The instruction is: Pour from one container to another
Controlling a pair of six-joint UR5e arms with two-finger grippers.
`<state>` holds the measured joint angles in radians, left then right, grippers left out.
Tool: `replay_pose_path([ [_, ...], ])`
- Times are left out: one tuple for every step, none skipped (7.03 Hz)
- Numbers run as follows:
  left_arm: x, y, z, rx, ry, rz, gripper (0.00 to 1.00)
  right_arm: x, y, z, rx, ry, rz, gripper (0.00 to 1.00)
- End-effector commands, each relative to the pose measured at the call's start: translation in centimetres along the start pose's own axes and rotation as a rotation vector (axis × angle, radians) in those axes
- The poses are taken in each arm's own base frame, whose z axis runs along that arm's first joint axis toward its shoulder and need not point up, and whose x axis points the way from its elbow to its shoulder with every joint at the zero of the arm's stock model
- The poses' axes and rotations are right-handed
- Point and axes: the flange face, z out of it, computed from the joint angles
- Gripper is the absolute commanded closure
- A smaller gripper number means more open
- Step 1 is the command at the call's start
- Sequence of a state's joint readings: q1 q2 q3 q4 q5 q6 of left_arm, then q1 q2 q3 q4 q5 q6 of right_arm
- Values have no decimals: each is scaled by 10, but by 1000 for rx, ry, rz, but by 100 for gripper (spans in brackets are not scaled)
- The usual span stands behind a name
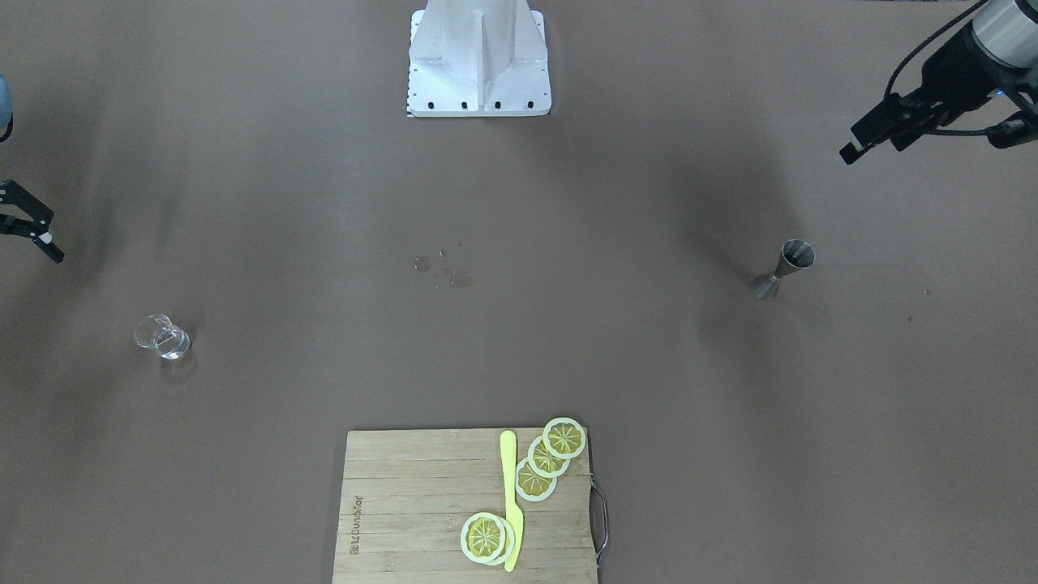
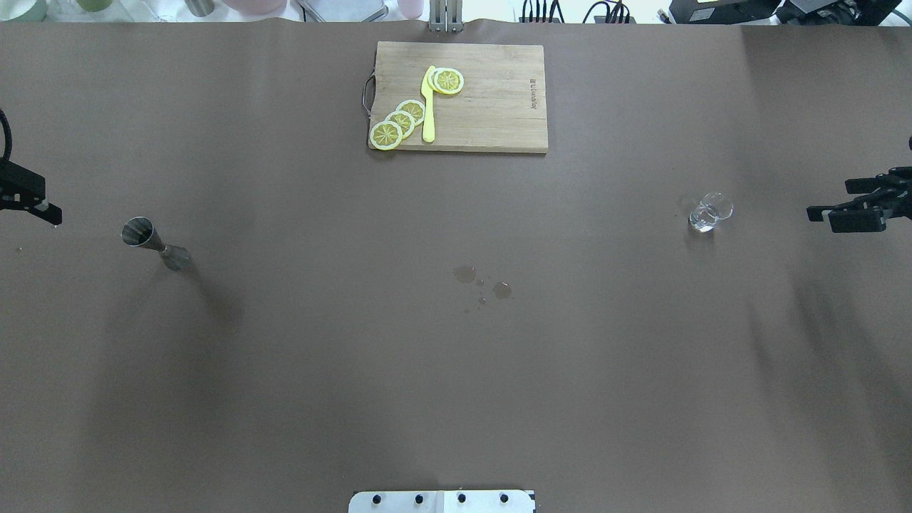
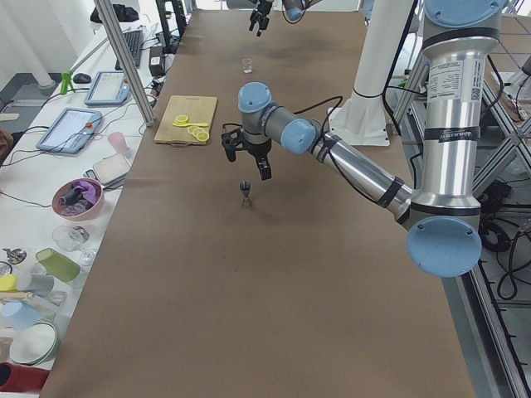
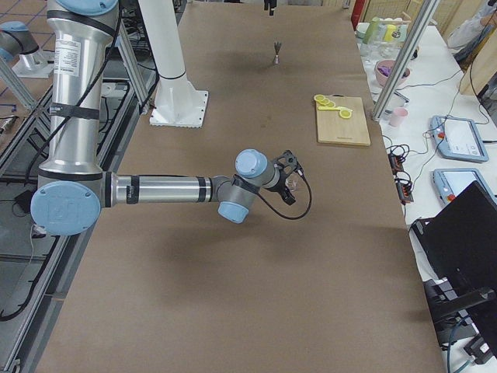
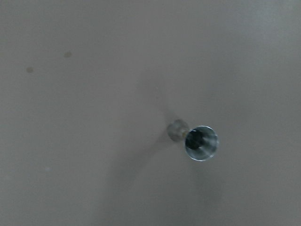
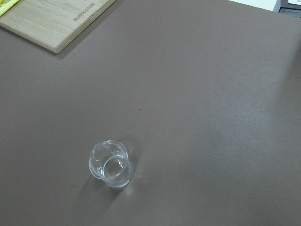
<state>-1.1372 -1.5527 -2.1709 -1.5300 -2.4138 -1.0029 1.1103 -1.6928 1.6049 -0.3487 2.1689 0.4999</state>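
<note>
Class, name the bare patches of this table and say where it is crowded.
Bare: the stretch between the steel hourglass jigger and the small clear glass, except wet spots mid-table; everything nearer the robot. Crowded: the wooden cutting board around its lemon slices.

Looking pretty much straight down on a small metal jigger (image 5: 201, 142) standing upright on the brown table (image 5: 84, 188), a bit right of centre and slightly below the middle. The top cup's round rim is shiny, and the inside is dark with a few glints, so I honestly can't tell if there's liquid in it. The bottom end (image 5: 177, 129) peeks out just up-left of the rim. A soft shadow (image 5: 141, 157) trails off toward the lower left. Two faint spots (image 5: 29, 69) sit near the upper-left corner.
</note>
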Motion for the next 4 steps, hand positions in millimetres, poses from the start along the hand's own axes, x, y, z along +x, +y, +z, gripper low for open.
replay_pose_path([
  [-4,5,11,-12,-2,4,1,-1,37,20,62,-85,-107,0],
  [-11,-1,21,15,20,48,1,-1,50,25,84,-115,-194,1],
  [-64,12,49,86,18,125,1,2,56,28,84,-129,-251,1],
  [-83,34,70,185,28,247,1,2,49,37,85,-144,-326,1],
])
